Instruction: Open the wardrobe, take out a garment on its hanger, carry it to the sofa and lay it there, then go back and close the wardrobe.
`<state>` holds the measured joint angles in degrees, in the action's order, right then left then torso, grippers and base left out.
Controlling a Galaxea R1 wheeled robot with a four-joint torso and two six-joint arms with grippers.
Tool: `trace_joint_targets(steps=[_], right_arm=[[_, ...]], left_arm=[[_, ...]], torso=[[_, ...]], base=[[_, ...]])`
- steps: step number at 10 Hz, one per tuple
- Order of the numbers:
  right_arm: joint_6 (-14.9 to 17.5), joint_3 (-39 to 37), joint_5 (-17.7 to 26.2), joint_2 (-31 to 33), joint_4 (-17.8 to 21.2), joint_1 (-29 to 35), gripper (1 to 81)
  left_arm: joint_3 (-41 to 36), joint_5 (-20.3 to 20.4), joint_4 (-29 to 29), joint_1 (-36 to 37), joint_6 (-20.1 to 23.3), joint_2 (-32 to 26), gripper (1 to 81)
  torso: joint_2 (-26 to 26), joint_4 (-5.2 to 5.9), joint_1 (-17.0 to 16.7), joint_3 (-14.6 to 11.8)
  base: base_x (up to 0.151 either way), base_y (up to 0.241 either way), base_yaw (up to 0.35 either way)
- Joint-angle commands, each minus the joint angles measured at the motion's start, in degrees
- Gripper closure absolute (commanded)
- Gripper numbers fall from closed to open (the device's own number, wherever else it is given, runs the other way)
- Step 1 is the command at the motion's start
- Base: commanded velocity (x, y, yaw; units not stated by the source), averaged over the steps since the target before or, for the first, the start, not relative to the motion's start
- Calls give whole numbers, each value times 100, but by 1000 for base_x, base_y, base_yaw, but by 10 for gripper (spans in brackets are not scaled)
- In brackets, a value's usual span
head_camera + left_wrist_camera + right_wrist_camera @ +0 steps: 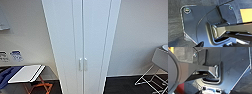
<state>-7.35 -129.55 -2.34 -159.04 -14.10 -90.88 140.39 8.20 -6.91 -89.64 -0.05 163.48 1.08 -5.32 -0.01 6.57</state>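
The wardrobe [82, 45] stands straight ahead in the head view, a tall narrow white cabinet. Both of its flat doors are shut. A pair of small white vertical handles [83, 64] sits side by side at the seam between the doors, low in the picture. The garment, the hanger and the sofa are hidden from these views. Both wrist views look down past the robot's own dark plate and jointed bar to a dark carpeted floor [174, 31].
To the left of the wardrobe a small folding table [27, 73] with a white top and orange legs stands by the wall, blue fabric [6, 75] beside it. A white wire-framed chair [156, 72] stands at the right. Dark floor [120, 86] lies in front.
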Motion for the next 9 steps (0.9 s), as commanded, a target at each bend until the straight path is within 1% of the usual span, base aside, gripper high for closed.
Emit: trace_joint_targets(steps=[1,9], right_arm=[[-12,98,278,80,66,223,10],[-12,89,269,71,66,259,10]], left_arm=[[-46,-276,-153,205,31,-43,10],[-46,-284,-153,205,31,-43,10]], torso=[[0,0,1,0],[-2,0,8,0]], base=[[113,0,0],[115,0,0]])
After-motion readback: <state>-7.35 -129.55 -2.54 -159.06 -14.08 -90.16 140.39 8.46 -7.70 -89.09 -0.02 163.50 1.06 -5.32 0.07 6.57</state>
